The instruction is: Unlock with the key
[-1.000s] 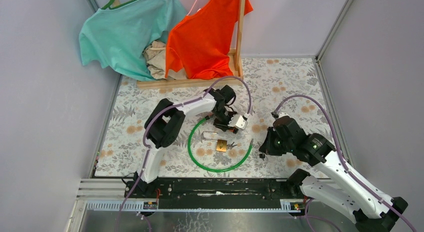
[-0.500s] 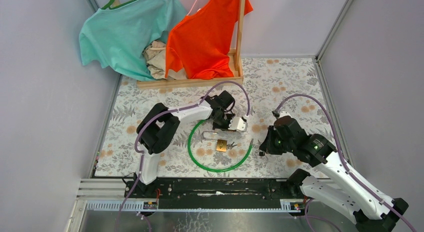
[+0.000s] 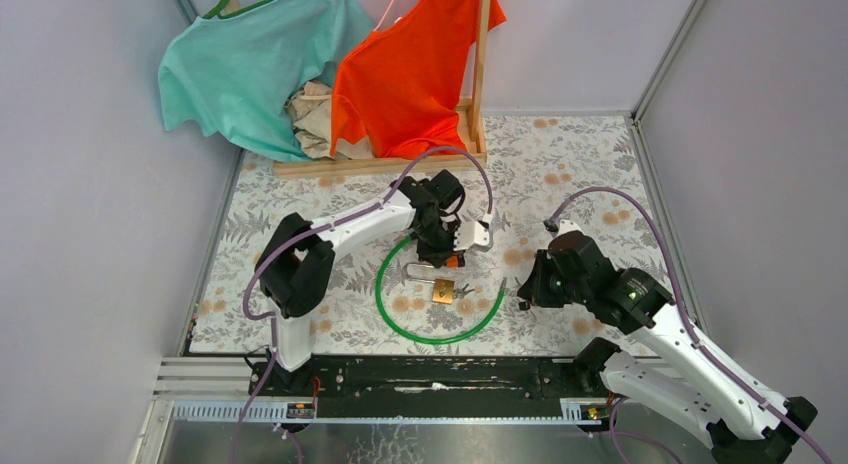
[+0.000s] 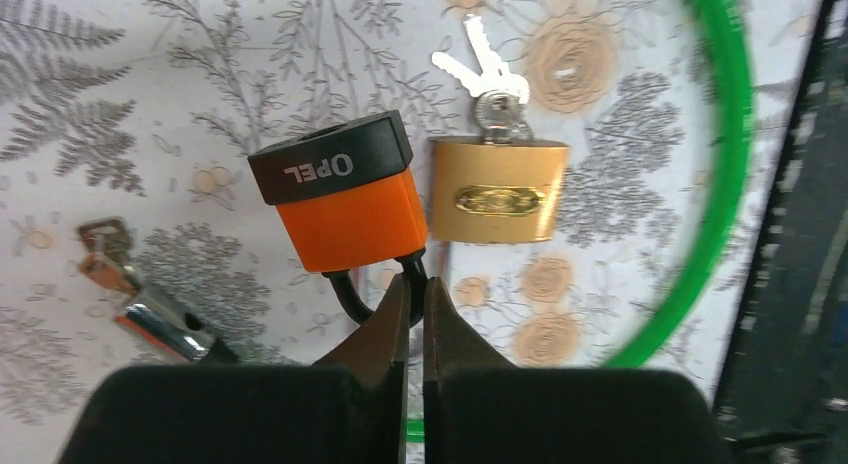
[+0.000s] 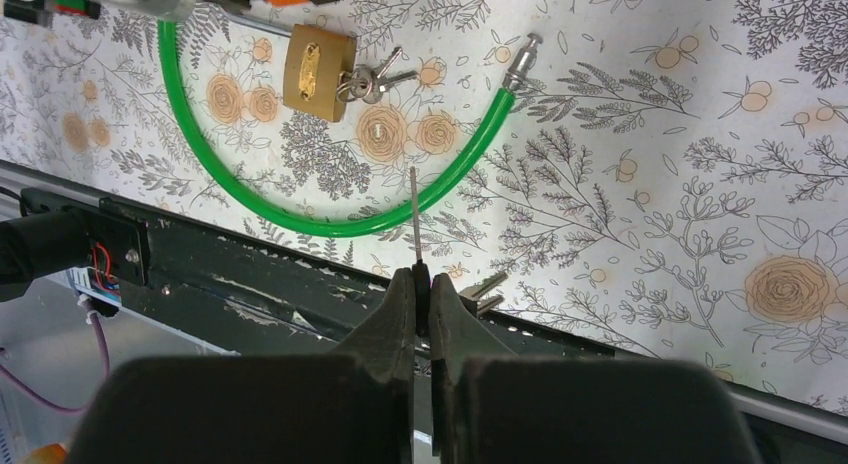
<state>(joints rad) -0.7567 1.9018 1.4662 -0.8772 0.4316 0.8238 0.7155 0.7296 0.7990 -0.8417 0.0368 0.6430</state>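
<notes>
Pinching the orange OPEL lock [image 4: 345, 199] by its black cable [image 4: 348, 290], your left gripper [image 4: 410, 284] was lifting it, presumably so the key [image 5: 415, 219] clamped in your right gripper [image 5: 420, 274] could enter.

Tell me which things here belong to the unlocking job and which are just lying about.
Job: orange lock, pinched by left gripper; key, in right gripper.
Lying about: green cable, brass padlock, teal shirt, orange shirt, wooden rack.

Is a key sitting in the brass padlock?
Yes, the left wrist view shows a key seated in the padlock's end, with spare keys fanned beyond it.
</notes>
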